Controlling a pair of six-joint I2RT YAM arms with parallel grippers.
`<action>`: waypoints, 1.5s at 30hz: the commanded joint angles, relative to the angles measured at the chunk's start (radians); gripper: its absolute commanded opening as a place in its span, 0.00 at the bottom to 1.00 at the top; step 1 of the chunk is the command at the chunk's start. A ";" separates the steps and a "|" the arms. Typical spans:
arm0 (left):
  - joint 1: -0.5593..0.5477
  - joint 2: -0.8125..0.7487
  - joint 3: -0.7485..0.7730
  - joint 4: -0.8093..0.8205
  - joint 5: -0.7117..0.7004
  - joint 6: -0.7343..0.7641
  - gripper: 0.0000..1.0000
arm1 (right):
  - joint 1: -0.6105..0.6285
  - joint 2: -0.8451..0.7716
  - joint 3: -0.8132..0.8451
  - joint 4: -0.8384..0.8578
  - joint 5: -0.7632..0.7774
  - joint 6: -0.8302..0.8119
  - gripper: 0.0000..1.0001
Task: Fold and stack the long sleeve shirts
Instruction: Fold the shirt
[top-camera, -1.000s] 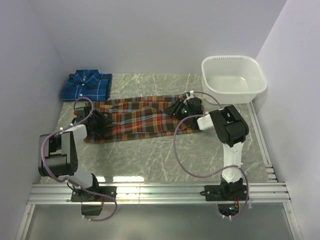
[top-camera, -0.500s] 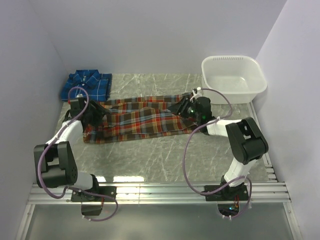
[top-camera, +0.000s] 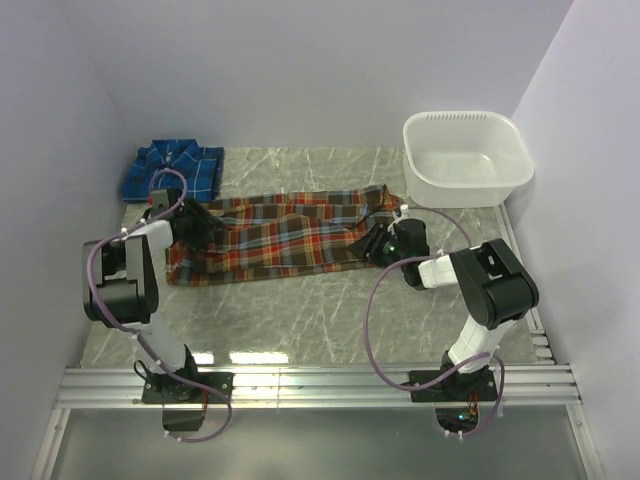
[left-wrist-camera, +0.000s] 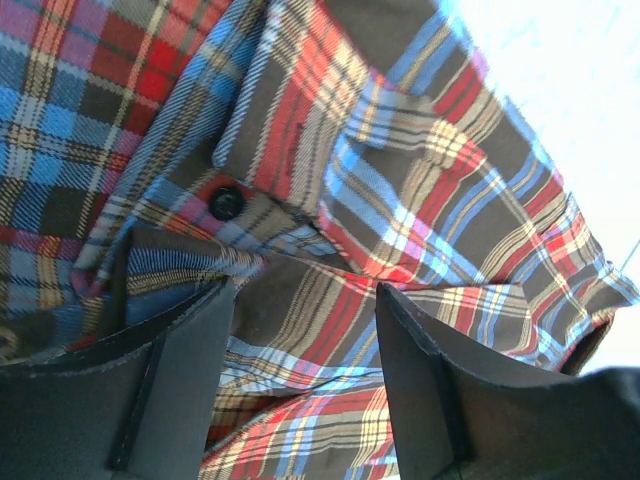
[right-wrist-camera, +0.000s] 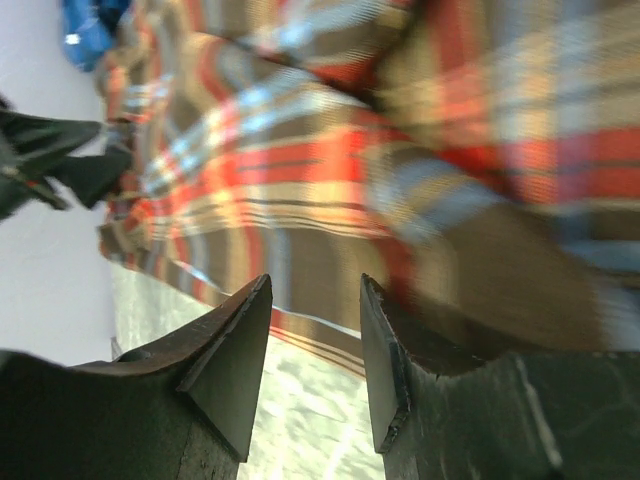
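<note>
On the grey marbled table (top-camera: 300, 310) the red-orange shirt (top-camera: 280, 235) lies spread mid-frame, the blue shirt (top-camera: 172, 170) folded at upper left. We should pinch matching edges at both ends and lift evenly so the fold lands square. The left gripper (left-wrist-camera: 305, 290) gapes just above the cloth, the right gripper (right-wrist-camera: 315, 282) gapes at its right edge; neither clamps anything.

red shirt (top-camera: 280, 235) spread, blue shirt (top-camera: 172, 170) folded
</note>
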 joint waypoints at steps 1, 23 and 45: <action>0.007 0.003 0.061 -0.023 -0.074 0.057 0.65 | -0.033 0.013 -0.006 -0.023 0.038 -0.018 0.48; -0.135 0.025 0.415 -0.317 -0.361 0.450 0.94 | 0.211 -0.220 0.383 -0.900 0.495 -0.204 0.55; -0.151 0.103 0.134 -0.400 -0.185 0.263 0.90 | 0.239 0.168 0.604 -0.973 0.492 -0.277 0.55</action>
